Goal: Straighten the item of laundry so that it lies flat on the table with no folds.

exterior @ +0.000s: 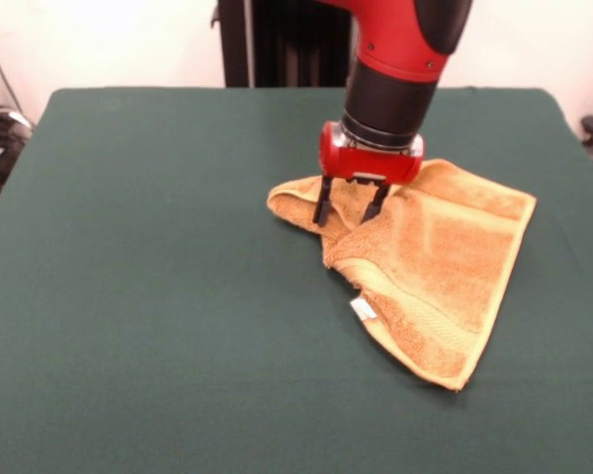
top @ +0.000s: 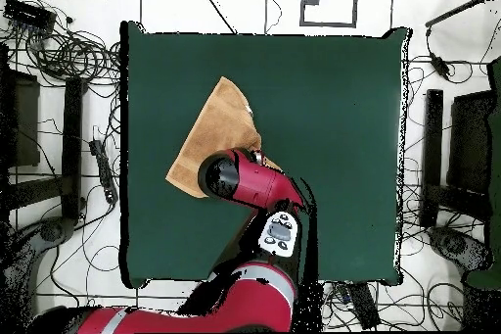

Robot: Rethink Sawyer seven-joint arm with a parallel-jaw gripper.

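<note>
The towel [exterior: 430, 267] lies folded right of centre on the table [exterior: 148, 296]; its white tag [exterior: 362, 309] sits at the near-left edge; the hand [exterior: 350, 211], fingers spread, stands on its bunched left corner; bare cloth stretches leftward.

Towel [exterior: 445, 247]: orange-yellow terry cloth, rough looped pile.
Table [exterior: 158, 296]: dark green felt-like cloth, matt.
Arm [exterior: 405, 39]: glossy red and black casing.
</note>
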